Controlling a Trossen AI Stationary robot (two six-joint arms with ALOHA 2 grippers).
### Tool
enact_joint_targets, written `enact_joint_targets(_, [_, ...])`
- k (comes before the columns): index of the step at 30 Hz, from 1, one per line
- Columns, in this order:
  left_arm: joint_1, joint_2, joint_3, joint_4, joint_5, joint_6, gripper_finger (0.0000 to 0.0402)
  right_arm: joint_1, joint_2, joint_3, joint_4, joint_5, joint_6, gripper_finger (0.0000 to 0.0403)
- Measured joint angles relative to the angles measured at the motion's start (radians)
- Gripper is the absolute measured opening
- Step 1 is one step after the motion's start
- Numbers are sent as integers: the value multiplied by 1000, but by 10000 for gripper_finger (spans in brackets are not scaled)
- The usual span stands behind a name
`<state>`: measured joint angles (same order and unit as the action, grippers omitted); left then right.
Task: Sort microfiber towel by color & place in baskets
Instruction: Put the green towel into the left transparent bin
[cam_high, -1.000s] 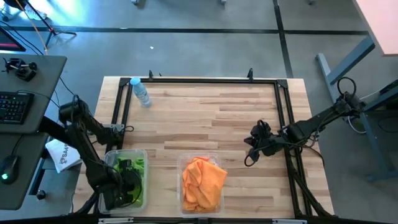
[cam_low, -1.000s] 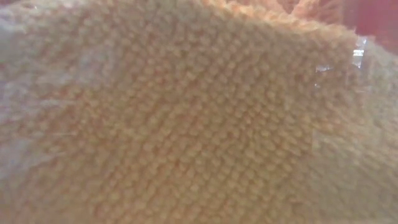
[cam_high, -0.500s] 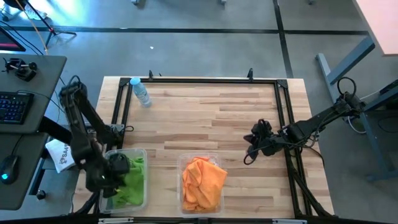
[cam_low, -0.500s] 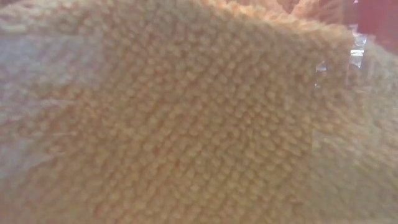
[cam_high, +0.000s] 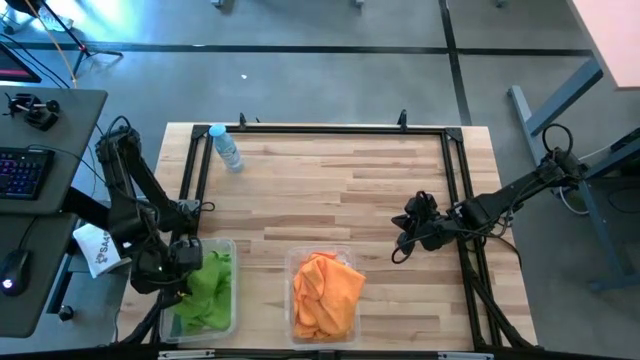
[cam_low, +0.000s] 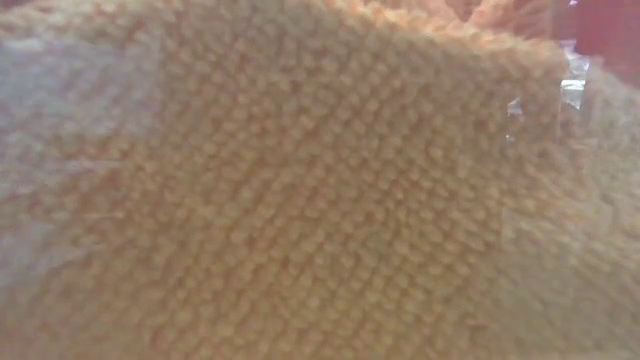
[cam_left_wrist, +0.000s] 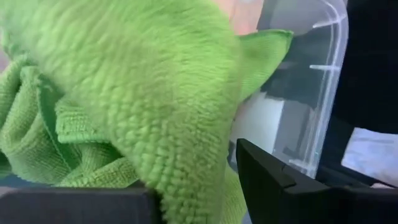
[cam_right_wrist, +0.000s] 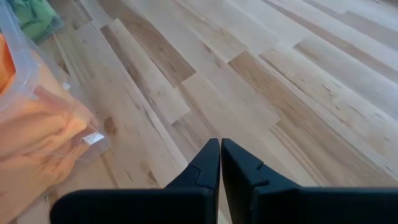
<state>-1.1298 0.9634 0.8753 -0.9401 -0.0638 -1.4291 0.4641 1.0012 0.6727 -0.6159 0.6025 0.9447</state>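
We see the green microfiber towels (cam_high: 205, 292) heaped in the clear basket (cam_high: 232, 246) at the lower left of the high view, and in the left wrist view the same green cloth (cam_left_wrist: 124, 99) fills most of the frame, with the basket's see-through wall (cam_left_wrist: 323, 81) at the right of that picture. The orange microfiber towels (cam_high: 325, 292) lie bunched in the second clear basket (cam_high: 297, 256) at the lower middle of the high view, just right of the first; the two tubs sit apart on the wooden table (cam_high: 330, 190). The low view shows almost nothing but orange cloth (cam_low: 300, 190) pressed close behind clear plastic. The left end effector (cam_high: 180, 262) hangs over the upper left corner of the green basket, its fingers (cam_left_wrist: 273, 183) apart with green cloth showing between them; we cannot tell whether it grips the cloth or only rests against it. The right end effector (cam_high: 401, 247) hovers over bare wood at the right middle of the high view, well apart from both baskets, its fingers (cam_right_wrist: 208, 165) pressed together and holding nothing. A small clear water bottle (cam_high: 226, 147) lies at the upper left of the table, and a white packet (cam_high: 98, 248) sits off the table's left edge.
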Motion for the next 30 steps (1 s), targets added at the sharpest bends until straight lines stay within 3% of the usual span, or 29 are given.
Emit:
enact_joint_targets(5, [31,16,26,5,14,-2,104,0,0,0,0,0,0,11])
enact_joint_targets(12, [78,177,56,18,208,68,104,-2,0,0,0,39,24,11])
enact_joint_targets(18, [85,222,56,-58,236,42,103,-27,0,0,-8,42,18,11])
enact_joint_targets(22, [85,198,114,-206,225,-7,103,-47,0,0,-15,39,16,11])
enact_joint_targets(26, [85,197,238,-370,151,-17,103,-68,0,0,-15,18,-7,11])
enact_joint_targets(30, [96,205,330,-408,67,-18,103,-90,0,0,-18,-8,-12,11])
